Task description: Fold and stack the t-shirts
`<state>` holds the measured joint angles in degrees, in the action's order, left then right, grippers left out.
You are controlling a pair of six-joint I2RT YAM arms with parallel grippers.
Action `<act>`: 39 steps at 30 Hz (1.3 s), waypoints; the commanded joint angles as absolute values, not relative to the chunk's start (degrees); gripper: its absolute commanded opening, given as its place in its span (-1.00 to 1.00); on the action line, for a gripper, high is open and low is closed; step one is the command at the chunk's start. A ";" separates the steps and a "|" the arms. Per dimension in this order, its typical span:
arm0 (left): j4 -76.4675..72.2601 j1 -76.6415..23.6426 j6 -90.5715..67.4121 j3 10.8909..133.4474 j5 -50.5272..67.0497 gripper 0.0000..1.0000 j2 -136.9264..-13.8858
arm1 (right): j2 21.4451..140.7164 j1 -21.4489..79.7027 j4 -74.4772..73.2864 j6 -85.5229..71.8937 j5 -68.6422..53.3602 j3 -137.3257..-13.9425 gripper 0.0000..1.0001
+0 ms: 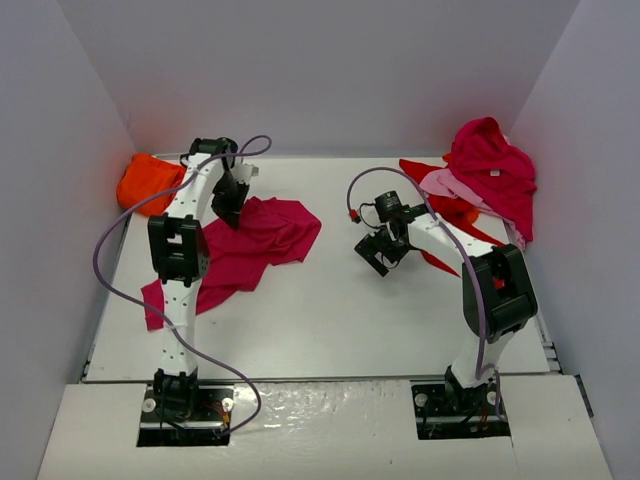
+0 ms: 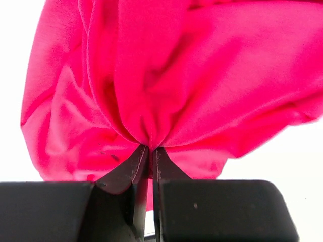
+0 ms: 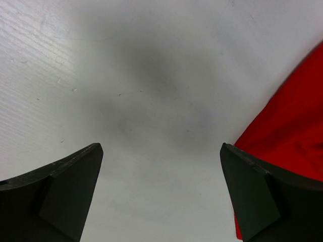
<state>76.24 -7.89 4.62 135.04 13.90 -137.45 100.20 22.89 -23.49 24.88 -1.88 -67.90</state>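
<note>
A crumpled magenta t-shirt (image 1: 262, 240) lies on the left half of the white table (image 1: 340, 310). My left gripper (image 1: 230, 212) is shut on a bunched fold of it; in the left wrist view the cloth (image 2: 171, 80) gathers into the closed fingertips (image 2: 150, 150). My right gripper (image 1: 378, 252) hangs open over bare table with nothing between its fingers (image 3: 161, 171). A bright red t-shirt (image 3: 290, 136) lies just beside its right finger. At the back right is a heap: a magenta shirt (image 1: 492, 165) on top, light pink (image 1: 448, 184) and red (image 1: 458, 212) beneath.
An orange t-shirt (image 1: 148, 180) is bunched in the back left corner. Grey walls close in the table on the left, back and right. A purple cable (image 1: 110, 260) loops off the left arm, another (image 1: 478, 300) along the right arm.
</note>
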 commanded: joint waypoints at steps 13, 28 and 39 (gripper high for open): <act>87.67 -30.05 26.51 153.55 32.22 -1.00 -115.75 | 94.96 25.36 -24.42 26.05 1.58 -68.73 1.00; 89.96 -20.54 31.42 147.76 30.34 -1.00 -106.79 | 95.80 22.37 -23.55 27.46 -2.33 -68.86 1.00; 71.19 -9.01 29.75 121.53 1.86 -0.18 -110.49 | 96.45 21.36 -23.65 28.31 -2.62 -69.98 1.00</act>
<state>75.83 -10.27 29.87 126.26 10.79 -110.02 97.71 21.71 -23.75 27.58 -1.92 -67.94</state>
